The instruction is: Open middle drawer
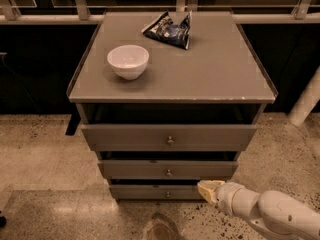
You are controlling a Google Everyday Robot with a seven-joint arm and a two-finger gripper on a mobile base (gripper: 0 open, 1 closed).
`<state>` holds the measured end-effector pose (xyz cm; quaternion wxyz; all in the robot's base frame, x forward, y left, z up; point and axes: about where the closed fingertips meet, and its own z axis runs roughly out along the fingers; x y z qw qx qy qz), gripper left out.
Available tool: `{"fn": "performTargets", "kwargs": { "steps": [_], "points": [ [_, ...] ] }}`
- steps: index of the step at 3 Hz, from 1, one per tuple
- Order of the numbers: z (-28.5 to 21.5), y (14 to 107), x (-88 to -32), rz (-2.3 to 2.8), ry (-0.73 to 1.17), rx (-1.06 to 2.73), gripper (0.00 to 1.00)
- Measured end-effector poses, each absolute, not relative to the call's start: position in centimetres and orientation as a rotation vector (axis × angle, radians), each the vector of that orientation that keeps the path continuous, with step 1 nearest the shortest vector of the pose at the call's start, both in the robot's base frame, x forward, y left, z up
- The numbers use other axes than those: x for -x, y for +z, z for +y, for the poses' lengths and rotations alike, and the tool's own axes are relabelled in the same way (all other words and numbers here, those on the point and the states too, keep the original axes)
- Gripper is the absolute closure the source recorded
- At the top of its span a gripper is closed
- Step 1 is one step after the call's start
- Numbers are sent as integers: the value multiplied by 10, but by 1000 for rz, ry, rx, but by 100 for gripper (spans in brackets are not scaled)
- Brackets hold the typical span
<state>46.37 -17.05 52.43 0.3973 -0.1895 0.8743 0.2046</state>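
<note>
The grey cabinet has three stacked drawers, each with a small round knob. The middle drawer (168,170) sits between the wide top drawer (169,137) and the slim bottom drawer (160,192); its knob (168,173) is at the centre of its front. My gripper (209,190) comes in from the lower right on a white arm. It is low, in front of the bottom drawer's right end, below and right of the middle drawer's knob.
A white bowl (128,61) and a dark snack bag (170,30) lie on the cabinet top (210,74). A metal railing (150,19) runs behind. A white pole (305,104) stands at the right. Speckled floor (45,154) surrounds the cabinet.
</note>
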Motion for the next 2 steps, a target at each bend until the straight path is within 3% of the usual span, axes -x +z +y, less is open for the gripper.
{"fn": "performTargets", "kwargs": {
  "steps": [2],
  "points": [
    [-176,519,-464,2211,518,413,100]
  ]
}}
